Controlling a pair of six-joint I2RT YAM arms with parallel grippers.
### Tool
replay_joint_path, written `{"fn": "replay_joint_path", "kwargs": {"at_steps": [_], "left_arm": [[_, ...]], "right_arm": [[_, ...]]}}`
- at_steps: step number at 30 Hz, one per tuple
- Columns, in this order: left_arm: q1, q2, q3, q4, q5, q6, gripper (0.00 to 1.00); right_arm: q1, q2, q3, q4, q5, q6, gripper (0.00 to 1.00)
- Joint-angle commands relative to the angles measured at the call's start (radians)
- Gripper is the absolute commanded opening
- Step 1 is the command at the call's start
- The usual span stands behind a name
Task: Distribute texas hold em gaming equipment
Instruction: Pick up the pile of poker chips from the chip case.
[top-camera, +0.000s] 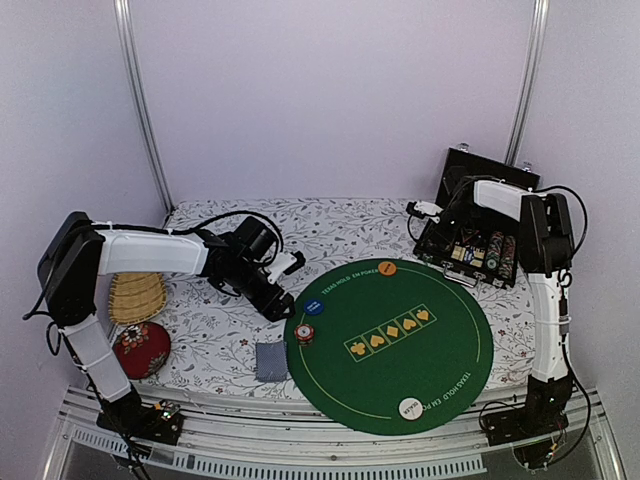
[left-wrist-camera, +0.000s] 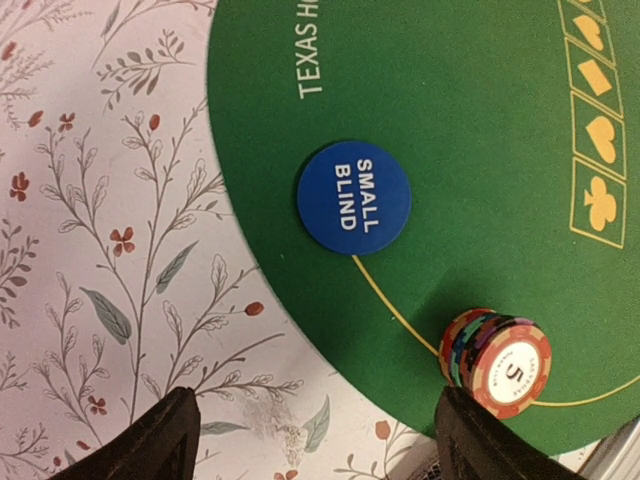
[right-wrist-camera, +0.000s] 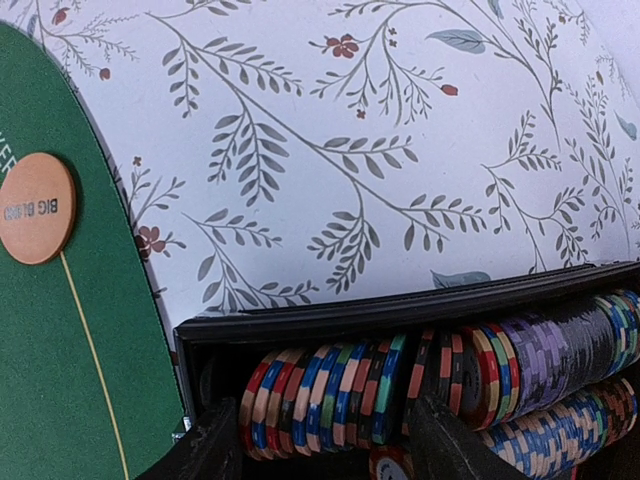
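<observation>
Three discs (top-camera: 315, 306), one chip stack (top-camera: 304, 333) and cards (top-camera: 270, 361) lie out; more chips (right-wrist-camera: 520, 360) fill the case (top-camera: 465, 163), upper right. Left jaws open, empty; right jaws astride cased chips, grip unclear.

Red-white chip stack (left-wrist-camera: 497, 362) near blue button disc (left-wrist-camera: 354, 198)

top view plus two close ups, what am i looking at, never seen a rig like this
A robot's left arm and right arm. The top view looks down from behind them; each close-up comes from a wrist camera. On the cloth lies a green poker mat with a blue disc, orange disc, white disc and chip stack; beside it cards, a basket, a red cushion. The left gripper is open, holding nothing. The right gripper is at the chip case, jaws apart; whether it grips chips is unclear.
</observation>
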Motion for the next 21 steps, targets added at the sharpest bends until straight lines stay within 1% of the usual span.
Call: {"fn": "replay_joint_path", "kwargs": {"at_steps": [1, 6, 8, 10, 11, 15, 19, 21], "left_arm": [[0.012, -0.009, -0.007, 0.012, 0.011, 0.011, 0.84], [0.015, -0.015, -0.007, 0.006, 0.009, 0.011, 0.83], [0.014, -0.015, -0.008, 0.006, 0.006, 0.012, 0.84], [0.014, -0.014, -0.005, 0.004, 0.004, 0.011, 0.84], [0.014, -0.014, -0.004, 0.004, 0.004, 0.011, 0.83], [0.014, -0.017, -0.006, 0.006, 0.006, 0.008, 0.83], [0.014, -0.015, -0.01, 0.01, 0.004, 0.007, 0.83], [0.014, -0.015, -0.012, 0.011, 0.003, 0.006, 0.83]], "right_arm": [[-0.003, 0.095, 0.001, -0.037, -0.04, 0.011, 0.6], [-0.003, 0.116, -0.016, -0.04, -0.001, 0.01, 0.6], [-0.003, 0.119, -0.028, -0.032, 0.02, 0.014, 0.53], [-0.003, 0.118, -0.035, -0.024, 0.035, 0.022, 0.42], [-0.002, 0.116, -0.035, -0.023, 0.047, 0.024, 0.4], [0.015, 0.065, -0.045, -0.02, 0.083, 0.03, 0.43], [0.02, -0.014, -0.047, -0.01, 0.086, 0.017, 0.4], [0.02, -0.024, -0.043, -0.017, 0.109, 0.018, 0.45]]}}
